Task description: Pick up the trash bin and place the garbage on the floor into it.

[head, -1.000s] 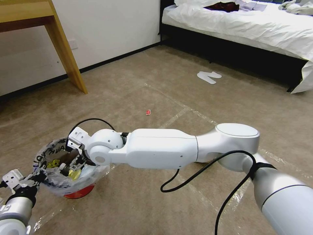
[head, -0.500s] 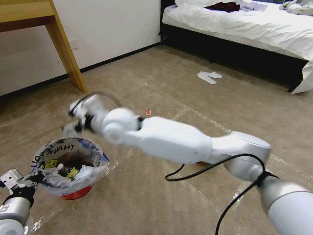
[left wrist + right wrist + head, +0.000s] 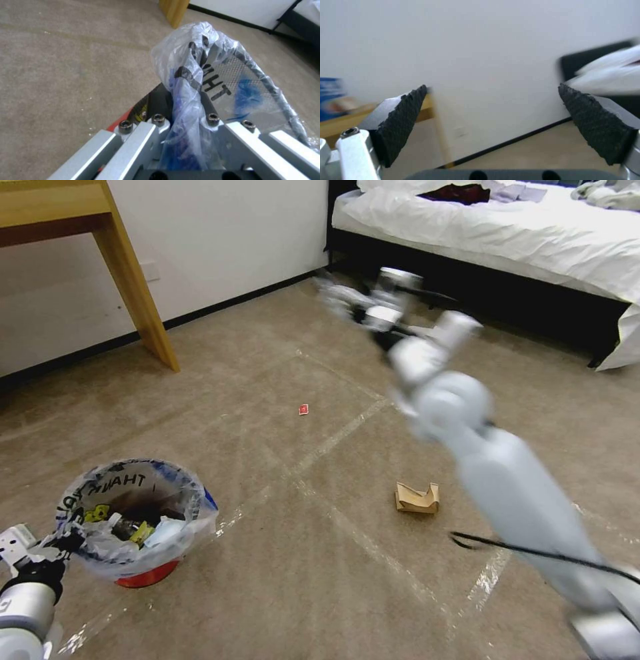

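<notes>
- Right gripper [image 3: 340,297] raised high over the far part of the floor [image 3: 280,580], near the bed [image 3: 507,227]; jaws spread wide, with nothing between the black ribbed pads [image 3: 401,117].
- Left gripper [image 3: 50,550] low at the near left corner of the head view, closed on the near rim of the trash bin [image 3: 137,513], with the clear bag [image 3: 190,75] pinched between its jaws.
- Trash bin upright on the carpet beside the left gripper; red base visible under the bag; some litter already inside, with a yellow scrap among it.
- Brown paper bag [image 3: 417,497] lying on the floor right of the bin and well apart from it, beside a tape line, close under the forearm of the right arm.
- Small red wrapper [image 3: 303,409] farther away, near the middle of the floor, between the wooden desk leg [image 3: 137,293] and the right arm.
- Probably the step of going for the next piece of garbage: brown paper bag on the right side, so the right arm is clearly the nearer one.
- Bag below and behind the raised gripper, toward the robot; long axis across the view, roughly left to right.
- Gripper pointed at the wall and away from the bag, so a turn downward and back seems necessary first.
</notes>
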`<state>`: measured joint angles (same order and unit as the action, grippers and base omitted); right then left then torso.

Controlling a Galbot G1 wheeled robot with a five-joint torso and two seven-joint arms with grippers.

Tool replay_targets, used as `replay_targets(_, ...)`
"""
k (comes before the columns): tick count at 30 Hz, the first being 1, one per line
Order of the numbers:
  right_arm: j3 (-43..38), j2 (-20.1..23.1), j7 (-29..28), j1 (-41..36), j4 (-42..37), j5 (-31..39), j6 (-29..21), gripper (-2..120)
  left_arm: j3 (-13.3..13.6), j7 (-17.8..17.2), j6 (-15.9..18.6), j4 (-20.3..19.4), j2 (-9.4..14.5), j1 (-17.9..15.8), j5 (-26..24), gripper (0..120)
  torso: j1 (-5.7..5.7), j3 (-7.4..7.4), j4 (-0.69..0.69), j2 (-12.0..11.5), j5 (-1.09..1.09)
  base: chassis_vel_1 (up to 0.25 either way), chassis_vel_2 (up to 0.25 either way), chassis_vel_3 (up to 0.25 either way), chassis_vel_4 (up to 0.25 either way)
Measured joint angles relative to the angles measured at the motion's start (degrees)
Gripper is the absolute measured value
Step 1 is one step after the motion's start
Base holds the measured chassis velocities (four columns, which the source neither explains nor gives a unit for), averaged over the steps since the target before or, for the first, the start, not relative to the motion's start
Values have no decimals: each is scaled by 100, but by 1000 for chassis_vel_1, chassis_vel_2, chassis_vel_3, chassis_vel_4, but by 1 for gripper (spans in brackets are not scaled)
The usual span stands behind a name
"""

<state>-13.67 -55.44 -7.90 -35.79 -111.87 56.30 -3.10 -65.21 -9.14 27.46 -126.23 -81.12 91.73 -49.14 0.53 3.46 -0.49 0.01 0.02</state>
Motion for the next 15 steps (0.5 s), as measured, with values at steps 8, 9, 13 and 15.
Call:
replay_targets(8, -2139, -68, -476, -2757, -1065, -521, -29, 100, 76, 4, -2, 34, -24, -19, 48, 5, -1, 0, 1, 0, -2, 0, 0, 0, 0)
replay_targets(9, -2139, -68, -476, -2757, -1065, -521, -29, 100, 76, 4, -2, 34, -24, -19, 48, 5, -1, 0, 1, 0, -2, 0, 0, 0, 0)
replay_targets(13, -2386, -250, -949, -3408, -1218, -534, -172, 100, 113, 16, -2, 57, -42, -3, 93, 5, -1, 0, 2, 0, -1, 0, 0, 0, 0)
replay_targets(15, -2429, -332, -1128, -3582, -1282, -501, -250, 100, 138, 25, -2, 59, -69, 0, 109, 5, -1, 0, 2, 0, -2, 0, 0, 0, 0)
